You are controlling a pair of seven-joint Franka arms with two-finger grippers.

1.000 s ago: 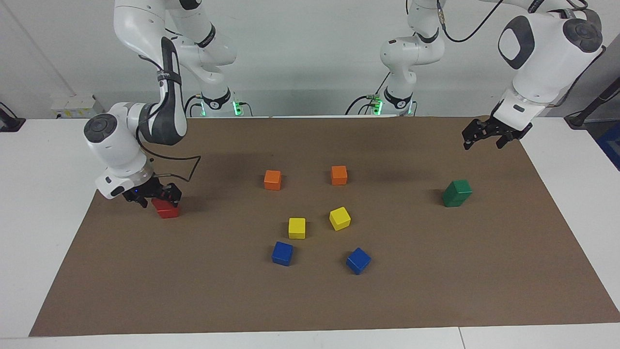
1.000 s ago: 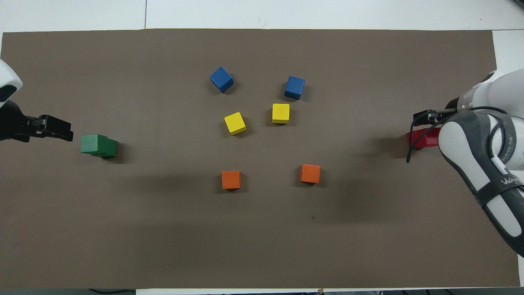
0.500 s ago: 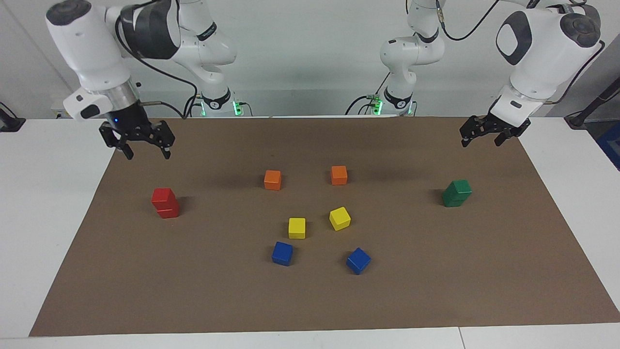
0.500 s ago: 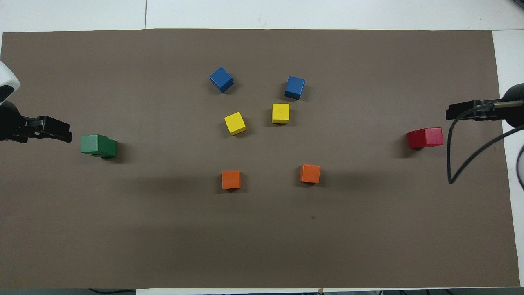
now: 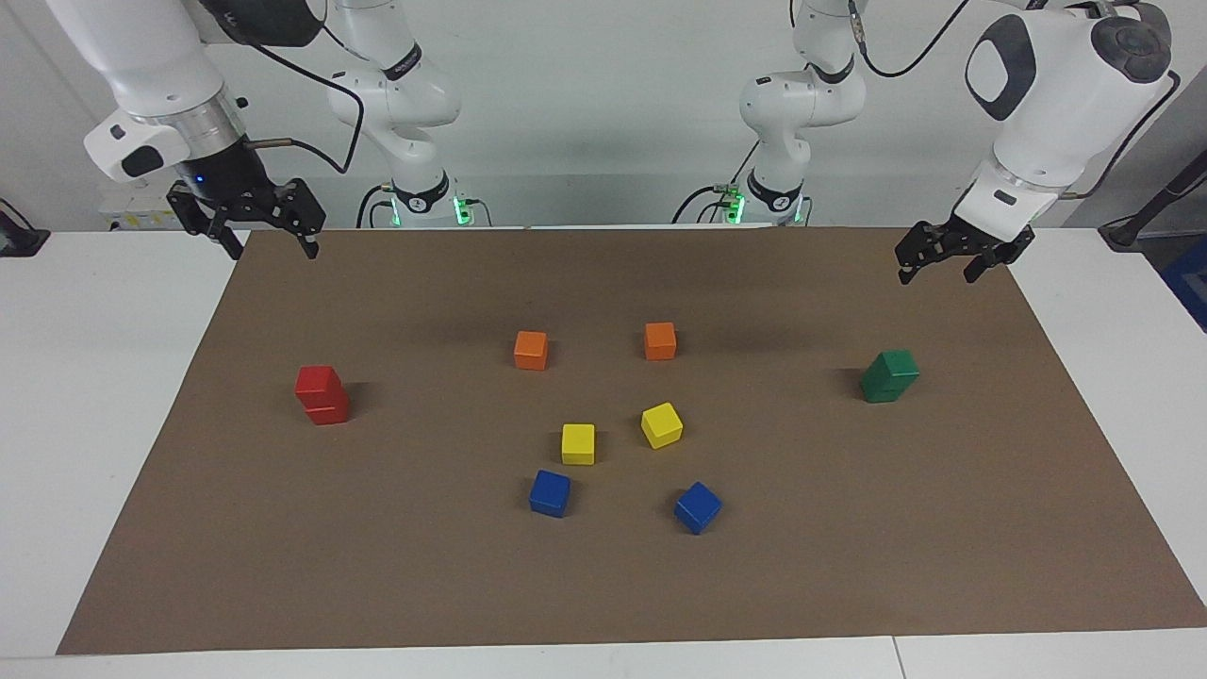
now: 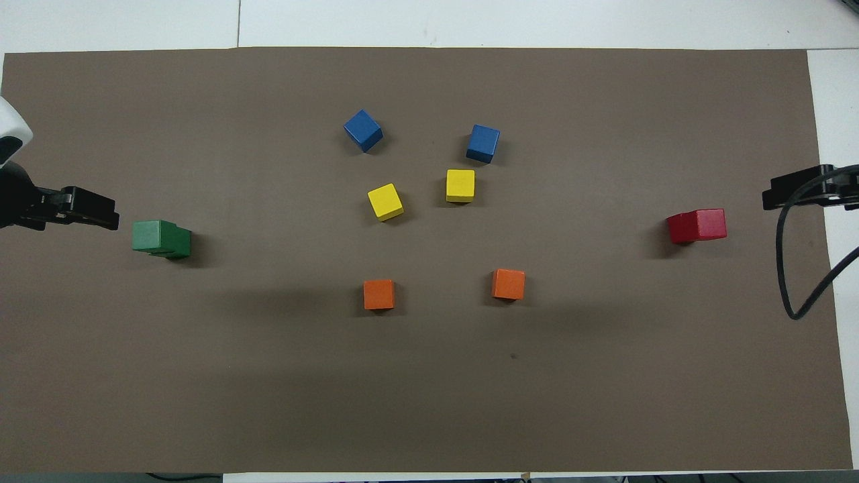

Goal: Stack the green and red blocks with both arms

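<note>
On the worktop (image 5: 57, 396) a brown mat (image 5: 849, 566) carried all the cubes. The right pincer (image 5: 267, 243) hung in the air over the mat's edge at the right arm's end, its fingers spread and holding nothing. Below it and well apart, toward the middle of that end of the mat, stood the red blocks (image 5: 322, 394), one on top of the other, the upper one sitting slightly askew on the lower. The left pincer (image 5: 936, 267) hovered over the mat's edge at the left arm's end, its fingers likewise spread and empty. Under it and a little way off stood the green blocks (image 5: 889, 375), also stacked one on the other, the top cube offset from the one beneath. In the overhead view the left pincer (image 6: 80, 208) showed just beside the green stack (image 6: 161, 238) with a gap between them, and the right pincer (image 6: 802, 189) showed near the red stack (image 6: 696, 225), apart from it. Between the two pincers, around the middle of the mat, lay the other cubes, each on its own: two orange cubes (image 5: 531, 350), two yellow cubes (image 5: 578, 443) and two blue cubes (image 5: 550, 493), none touching another.
</note>
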